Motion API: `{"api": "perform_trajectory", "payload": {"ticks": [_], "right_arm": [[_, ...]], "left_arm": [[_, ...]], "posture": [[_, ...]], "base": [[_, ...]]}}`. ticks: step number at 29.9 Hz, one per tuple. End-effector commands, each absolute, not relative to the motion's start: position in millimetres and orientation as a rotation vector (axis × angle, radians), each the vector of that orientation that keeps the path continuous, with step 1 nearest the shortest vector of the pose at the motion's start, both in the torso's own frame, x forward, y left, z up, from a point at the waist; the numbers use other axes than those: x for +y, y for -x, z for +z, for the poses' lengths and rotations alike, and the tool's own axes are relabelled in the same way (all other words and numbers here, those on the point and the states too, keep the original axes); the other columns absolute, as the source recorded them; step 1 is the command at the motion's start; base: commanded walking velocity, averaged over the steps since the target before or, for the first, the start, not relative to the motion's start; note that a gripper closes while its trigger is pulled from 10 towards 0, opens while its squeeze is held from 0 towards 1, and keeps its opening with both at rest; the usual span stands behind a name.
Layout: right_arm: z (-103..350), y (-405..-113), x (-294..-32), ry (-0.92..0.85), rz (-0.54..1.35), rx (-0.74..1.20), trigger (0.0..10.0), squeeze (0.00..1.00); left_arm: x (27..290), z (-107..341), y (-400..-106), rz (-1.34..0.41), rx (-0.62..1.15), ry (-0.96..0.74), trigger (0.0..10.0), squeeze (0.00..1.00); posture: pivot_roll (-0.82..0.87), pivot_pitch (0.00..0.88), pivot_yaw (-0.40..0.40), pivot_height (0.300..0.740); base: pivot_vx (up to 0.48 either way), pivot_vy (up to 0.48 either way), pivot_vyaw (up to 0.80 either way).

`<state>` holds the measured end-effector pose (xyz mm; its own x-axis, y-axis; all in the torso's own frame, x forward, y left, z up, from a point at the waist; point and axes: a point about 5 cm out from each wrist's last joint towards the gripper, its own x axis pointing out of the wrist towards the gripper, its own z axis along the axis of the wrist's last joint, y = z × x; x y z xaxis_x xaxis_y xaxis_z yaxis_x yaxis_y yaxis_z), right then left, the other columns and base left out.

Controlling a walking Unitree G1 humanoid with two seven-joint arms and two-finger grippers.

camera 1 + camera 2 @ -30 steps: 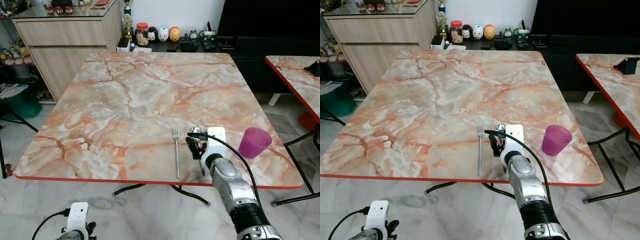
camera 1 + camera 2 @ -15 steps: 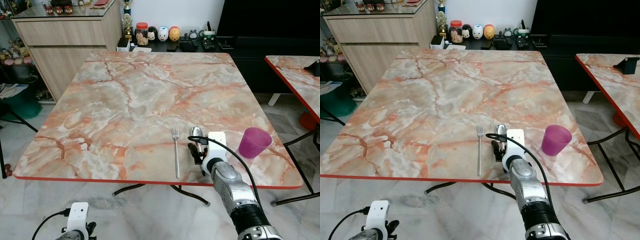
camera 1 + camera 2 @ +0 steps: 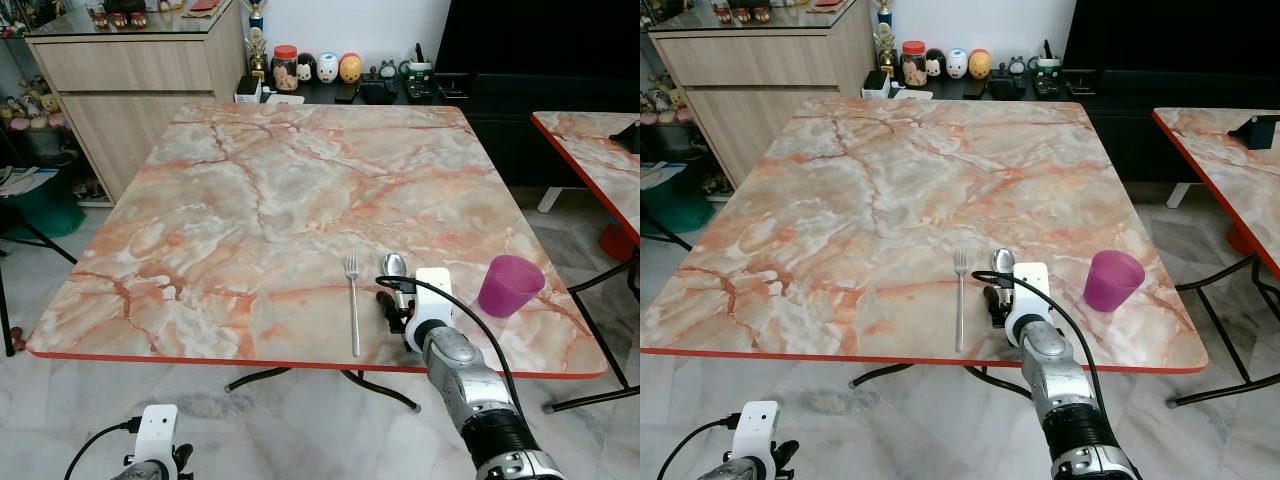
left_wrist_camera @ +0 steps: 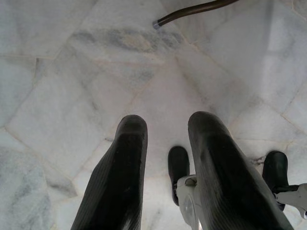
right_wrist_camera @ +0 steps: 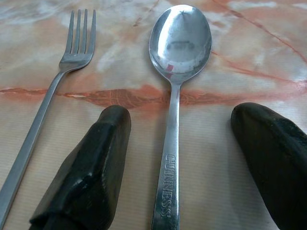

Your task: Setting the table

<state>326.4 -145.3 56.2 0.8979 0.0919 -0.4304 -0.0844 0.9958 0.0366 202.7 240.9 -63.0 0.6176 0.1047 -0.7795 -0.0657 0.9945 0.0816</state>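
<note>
— Since a second ago: right pincer (image 5: 175,158) sits lower and nearer the near edge of the tabletop (image 3: 250,200); spoon (image 3: 394,267) bowl, then hidden behind the wrist, is now exposed on the marble. Fork (image 3: 352,300) and purple cup (image 3: 509,284) unmoved.

— Pincer state?

— Right one spread wide. Wrist view: spoon handle lies flat between the two black fingers (image 5: 91,163), touching neither. Nothing gripped. Left pincer (image 4: 168,177) hangs below tabletop level over the marble floor (image 4: 72,72), fingers slightly parted, idle.

— Where does the spoon sit?

— Near edge, just right of the fork, roughly parallel to it, bowl pointing far. Cup farther right, well apart from both.

— Step in hand?

— Judging by the layout: spoon is not yet grasped, right pincer lowered open around it to pick it up. Next move calls for closing the right pincer's fingers on the spoon handle. After the spoon is placed, likely the cup or more items, though that is a guess.
</note>
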Motion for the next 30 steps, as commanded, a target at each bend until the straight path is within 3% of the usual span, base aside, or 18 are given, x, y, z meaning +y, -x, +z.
{"api": "perform_trajectory", "payload": {"ticks": [1,30], "right_arm": [[53.7,-326.5,-151.0,-0.017,0.078,0.469,0.0,0.00],[57.3,-328.3,-148.3,0.024,0.112,0.444,0.0,0.00]], "left_arm": [[239.6,-65.4,-199.6,0.096,0.921,-0.041,10.0,0.00],[237.9,-66.2,-199.3,0.100,0.927,-0.032,10.0,0.00]], "posture": [[-0.09,0.000,-0.015,0.736],[-0.08,0.000,-0.024,0.736]], "base": [[0.000,0.000,0.00],[0.000,0.000,0.00]]}}
